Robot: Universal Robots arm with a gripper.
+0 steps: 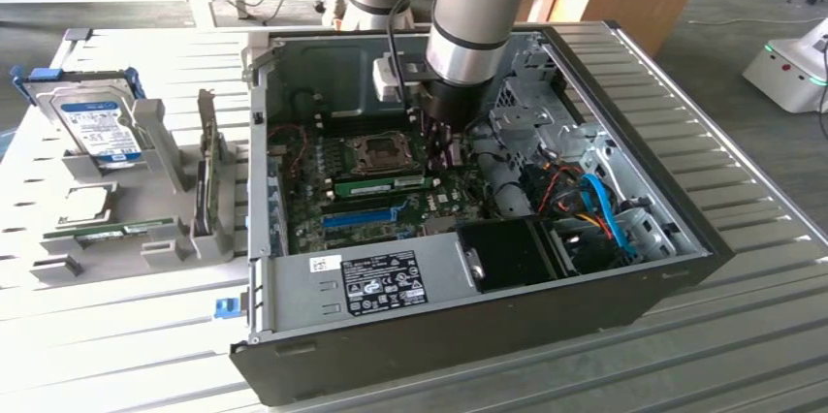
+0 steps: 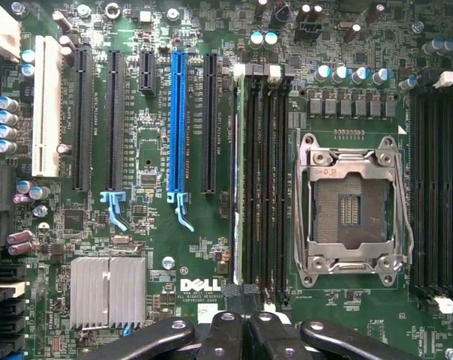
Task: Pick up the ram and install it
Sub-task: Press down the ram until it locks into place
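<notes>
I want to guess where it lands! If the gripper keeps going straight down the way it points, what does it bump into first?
Most likely the green motherboard, around the black memory slots next to the silver processor socket. The gripper is shut and points straight down at that spot. One slot seems to hold a ram stick already, though depth is unclear.

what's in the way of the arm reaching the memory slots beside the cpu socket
Probably nothing: the case side is open, the gripper hangs shut right above the board, and the slots lie in plain view beside the CPU socket.
</notes>
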